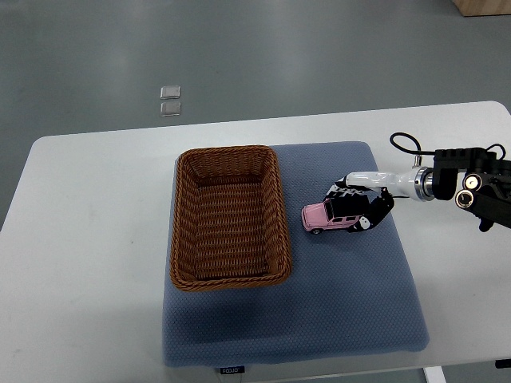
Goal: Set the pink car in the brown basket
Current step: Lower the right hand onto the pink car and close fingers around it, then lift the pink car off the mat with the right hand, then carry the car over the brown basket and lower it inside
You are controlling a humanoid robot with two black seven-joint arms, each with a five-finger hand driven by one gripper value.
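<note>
Pink car point(323, 215) is gripped at its rear by the curled fingers of the right hand point(359, 203); brown basket point(229, 217) is seen leftward, beyond the fingertips.

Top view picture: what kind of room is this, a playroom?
More likely a robot test lab. A plain white table stands on a bare grey floor, and a robot's right hand holds a small pink toy car beside an empty brown woven wicker basket on a blue pad.
</note>
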